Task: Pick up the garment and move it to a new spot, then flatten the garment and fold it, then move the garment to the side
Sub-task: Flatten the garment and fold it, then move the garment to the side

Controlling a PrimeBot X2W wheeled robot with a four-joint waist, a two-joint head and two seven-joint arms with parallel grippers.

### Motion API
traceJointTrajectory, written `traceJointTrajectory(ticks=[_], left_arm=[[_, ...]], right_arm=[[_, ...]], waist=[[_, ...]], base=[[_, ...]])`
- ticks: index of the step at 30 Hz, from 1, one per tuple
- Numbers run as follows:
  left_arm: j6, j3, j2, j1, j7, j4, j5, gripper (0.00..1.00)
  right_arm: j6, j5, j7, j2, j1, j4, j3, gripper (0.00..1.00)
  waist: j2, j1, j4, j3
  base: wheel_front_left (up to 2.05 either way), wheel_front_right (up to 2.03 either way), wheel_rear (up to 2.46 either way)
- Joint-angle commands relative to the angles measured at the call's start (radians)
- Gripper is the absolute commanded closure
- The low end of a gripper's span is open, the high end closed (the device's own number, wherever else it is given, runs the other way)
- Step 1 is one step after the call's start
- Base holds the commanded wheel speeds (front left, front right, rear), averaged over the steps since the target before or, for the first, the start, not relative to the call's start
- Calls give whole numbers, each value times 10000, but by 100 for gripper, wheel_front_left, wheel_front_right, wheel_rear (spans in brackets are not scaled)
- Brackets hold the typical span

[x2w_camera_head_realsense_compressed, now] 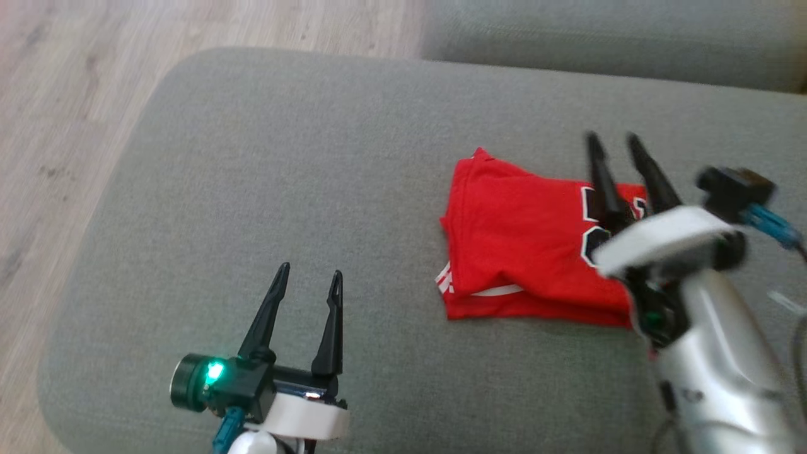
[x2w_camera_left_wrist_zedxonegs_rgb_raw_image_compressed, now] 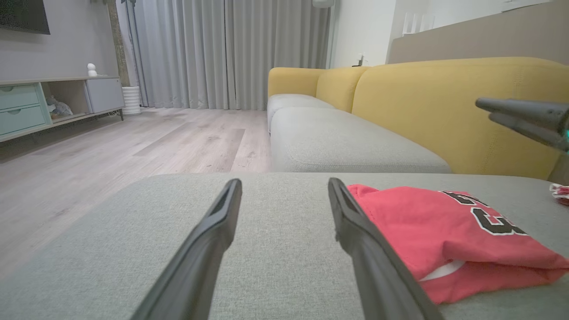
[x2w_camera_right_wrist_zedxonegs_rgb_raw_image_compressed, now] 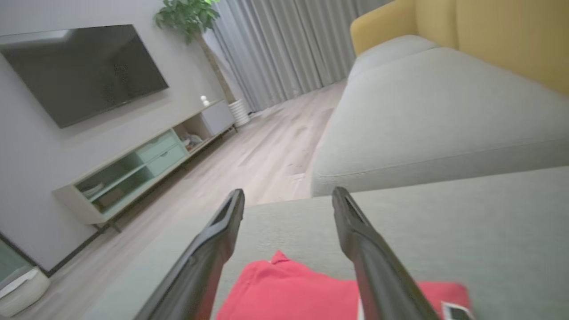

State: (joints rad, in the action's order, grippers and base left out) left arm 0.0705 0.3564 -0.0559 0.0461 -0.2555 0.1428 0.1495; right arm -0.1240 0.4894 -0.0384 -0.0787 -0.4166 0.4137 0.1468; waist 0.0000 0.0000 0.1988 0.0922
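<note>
Your right gripper [x2w_camera_head_realsense_compressed: 611,137] has its jaws apart with nothing between them. It hangs over the right half of the garment [x2w_camera_head_realsense_compressed: 517,246], and the left wrist view shows it clear of the fabric. The left gripper [x2w_camera_head_realsense_compressed: 310,271] is also parted and empty, low over the grey cushion [x2w_camera_head_realsense_compressed: 252,157], on the near side and well left of the garment. The garment lies folded into a rough red rectangle right of the cushion's centre, number print up, with white trim [x2w_camera_head_realsense_compressed: 498,291] poking out between layers at the near edge. From that I judge the fold done and the move to the side left to do. The main risk is that you come straight down from here and pinch only the top layer, so the stack peels open on the lift and you redo the fold. The second is dragging instead of lifting: the cushion weave looks grippy, so the bottom layer lags and the fold shears. The third is a one-sided grab on the right, which lets the left half droop and unroll, and the left gripper is too far off to support it. Also watch the cable [x2w_camera_head_realsense_compressed: 795,343] at the right wrist, which loops off to the right, away from the garment, but could still catch. The right arm is blurred in the head view, so don't trust the fingertip height from there.
</note>
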Motion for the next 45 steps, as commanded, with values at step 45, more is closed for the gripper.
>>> traceJointTrajectory(ticks=[45], left_arm=[[-604,-1996,-53,-1725,-63,1267,-468,0]], right_arm=[[-67,-3856,-2232,147,6529,-2295,-730,0]], waist=[[0,0,-1227,-2536]], base=[[0,0,0]])
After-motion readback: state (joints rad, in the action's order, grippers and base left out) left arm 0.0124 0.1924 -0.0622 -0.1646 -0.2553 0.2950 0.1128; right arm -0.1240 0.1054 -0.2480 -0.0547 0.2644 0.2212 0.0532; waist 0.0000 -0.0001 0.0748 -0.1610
